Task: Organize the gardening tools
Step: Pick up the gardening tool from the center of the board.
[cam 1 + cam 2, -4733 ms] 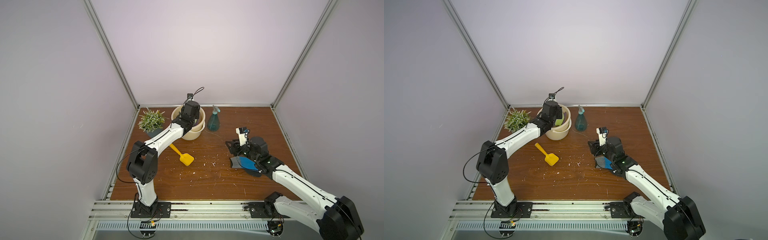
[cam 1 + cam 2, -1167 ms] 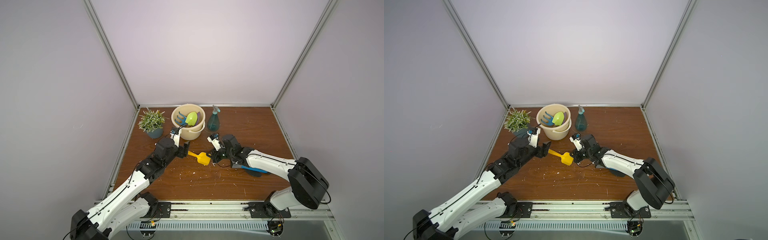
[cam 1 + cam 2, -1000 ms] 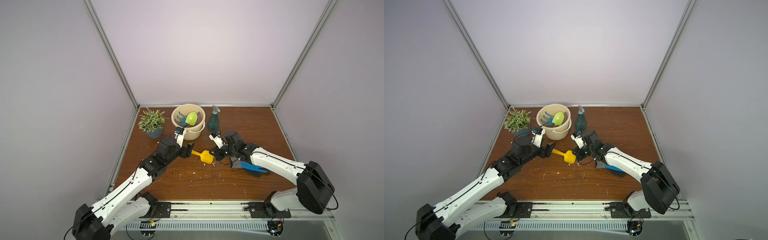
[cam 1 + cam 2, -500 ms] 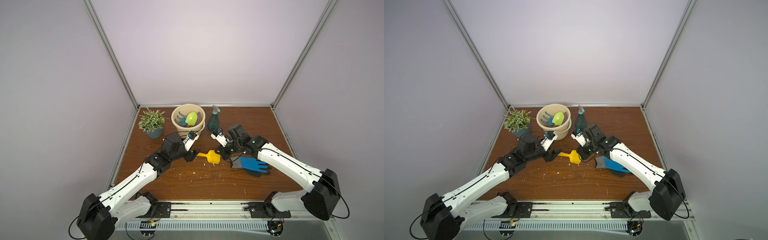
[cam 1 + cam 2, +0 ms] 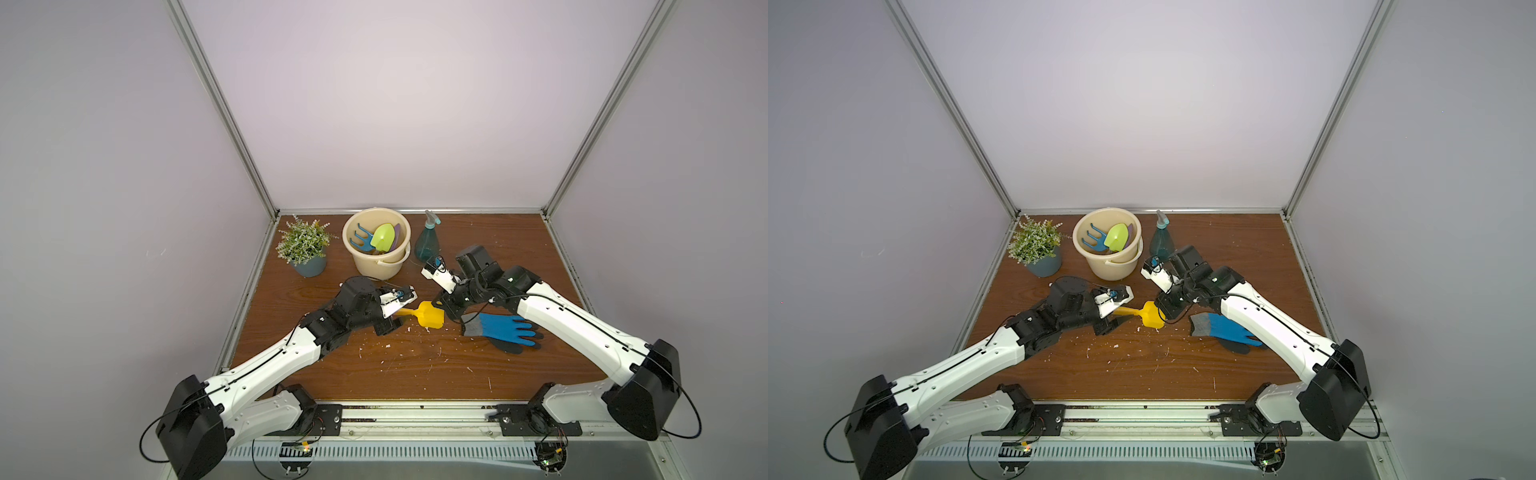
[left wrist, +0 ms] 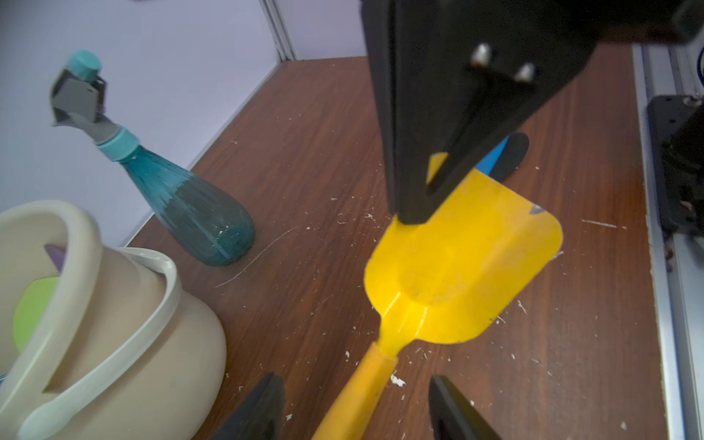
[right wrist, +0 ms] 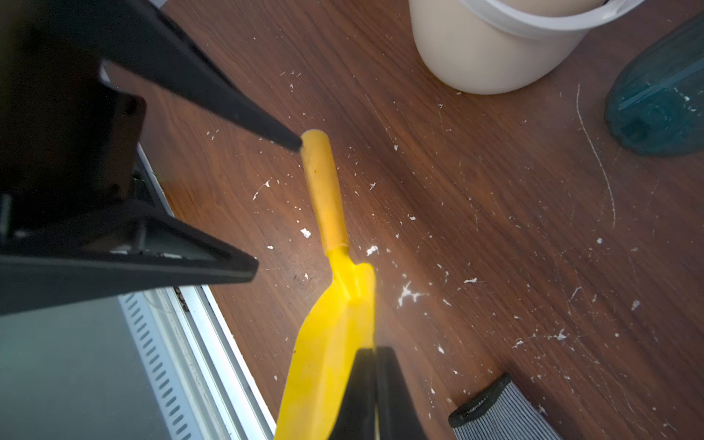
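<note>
The yellow scoop (image 5: 432,318) hangs well above the table's middle, blade tilted face up. My right gripper (image 5: 442,305) is shut on the blade's rim (image 7: 327,343). My left gripper (image 5: 399,320) is open, a finger on each side of the scoop's handle (image 6: 358,384) with a gap on both sides. The cream bucket (image 5: 376,266) at the back holds a blue fork (image 5: 361,241), a lime-green trowel (image 5: 384,237) and a purple tool (image 5: 397,232). The teal spray bottle (image 5: 428,245) stands upright beside the bucket.
A potted green plant (image 5: 305,249) stands at the back left. A blue and black glove (image 5: 503,328) lies on the table under my right arm. White crumbs are scattered over the wooden top (image 5: 415,365). Metal rails run along the front edge.
The right gripper has carried the scoop a little to the right and turned it. The left arm has followed, and its fingers are closing around the handle.
</note>
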You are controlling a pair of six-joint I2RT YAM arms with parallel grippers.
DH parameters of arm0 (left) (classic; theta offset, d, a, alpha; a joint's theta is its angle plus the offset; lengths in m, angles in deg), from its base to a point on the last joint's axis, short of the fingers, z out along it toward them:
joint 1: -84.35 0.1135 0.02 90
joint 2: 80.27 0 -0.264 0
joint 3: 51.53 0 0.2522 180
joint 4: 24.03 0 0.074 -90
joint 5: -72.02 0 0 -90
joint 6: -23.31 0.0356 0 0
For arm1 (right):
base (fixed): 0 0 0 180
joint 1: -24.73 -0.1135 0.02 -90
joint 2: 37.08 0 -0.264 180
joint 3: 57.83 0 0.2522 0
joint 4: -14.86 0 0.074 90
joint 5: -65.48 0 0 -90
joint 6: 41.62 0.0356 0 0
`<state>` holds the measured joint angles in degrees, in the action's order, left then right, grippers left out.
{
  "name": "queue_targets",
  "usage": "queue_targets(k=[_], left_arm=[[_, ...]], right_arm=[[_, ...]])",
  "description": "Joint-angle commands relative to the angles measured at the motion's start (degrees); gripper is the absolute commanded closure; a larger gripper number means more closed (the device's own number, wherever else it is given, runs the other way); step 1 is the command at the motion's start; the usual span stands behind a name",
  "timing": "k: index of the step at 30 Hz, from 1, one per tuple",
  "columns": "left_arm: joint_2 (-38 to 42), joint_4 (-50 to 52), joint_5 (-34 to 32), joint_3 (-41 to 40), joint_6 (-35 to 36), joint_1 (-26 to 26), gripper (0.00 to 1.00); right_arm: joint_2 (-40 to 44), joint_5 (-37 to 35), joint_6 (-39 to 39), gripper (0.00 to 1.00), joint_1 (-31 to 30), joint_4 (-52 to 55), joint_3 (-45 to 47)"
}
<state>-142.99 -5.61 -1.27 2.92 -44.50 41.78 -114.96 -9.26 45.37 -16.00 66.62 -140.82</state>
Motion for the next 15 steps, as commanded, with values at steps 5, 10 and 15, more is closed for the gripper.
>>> queue_targets(k=[5, 10, 15], left_arm=[[-2.1, 1.0, -0.3, 0.2, 3.9, -1.7, 0.37], [-4.6, 1.1, -0.6, 0.7, 4.6, -2.1, 0.37], [-6.3, 0.5, -1.3, 0.8, 5.3, -2.4, 0.38]], right_arm=[[1.4, 2.6, -0.8, 1.00, 0.3, 0.8, -3.1], [1.9, 6.1, -1.1, 1.00, 0.3, 0.9, -3.6], [2.5, 6.8, -1.4, 1.00, 0.3, 1.4, -4.2]])
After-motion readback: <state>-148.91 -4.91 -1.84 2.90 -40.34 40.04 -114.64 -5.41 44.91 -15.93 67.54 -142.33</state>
